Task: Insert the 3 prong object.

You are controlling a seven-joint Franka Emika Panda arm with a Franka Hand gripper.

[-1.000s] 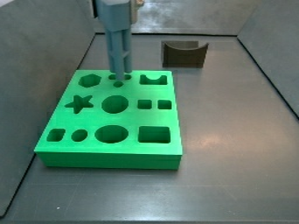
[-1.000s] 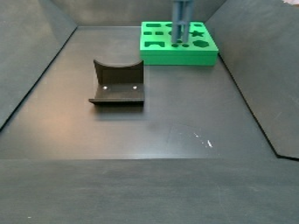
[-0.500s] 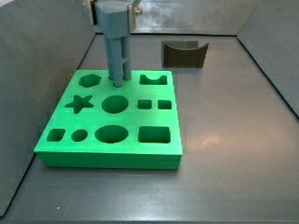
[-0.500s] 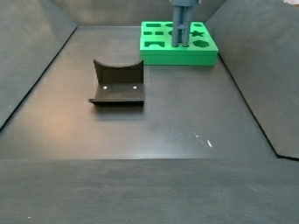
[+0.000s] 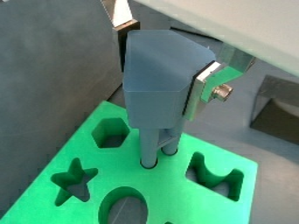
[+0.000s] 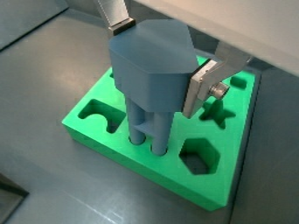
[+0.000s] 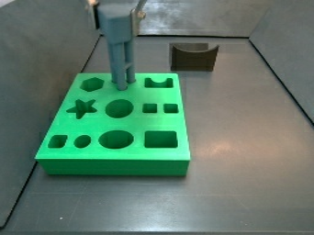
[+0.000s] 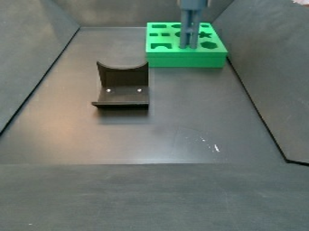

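Note:
The 3 prong object (image 7: 119, 55) is a blue-grey upright piece. It stands on the green board (image 7: 73, 128), in the far row between the hexagon hole and the notched hole. In both wrist views its prongs (image 5: 153, 147) (image 6: 145, 127) enter small holes in the board (image 5: 173, 175) (image 6: 239, 144). My gripper (image 7: 119, 13) is above the board and shut on the piece's thick head; its silver fingers (image 5: 208, 83) (image 6: 201, 86) press the head's sides. It also shows at the far end in a side view (image 8: 191, 11).
The dark brown block with a curved notch (image 7: 194, 55) stands behind the board near the back wall, and shows mid-floor in a side view (image 8: 121, 86). The board (image 8: 182, 56) has several other shaped holes. Grey walls enclose the floor.
The gripper has moved down with the 3 prong object. Its prongs, first just above the small holes, now go into them.

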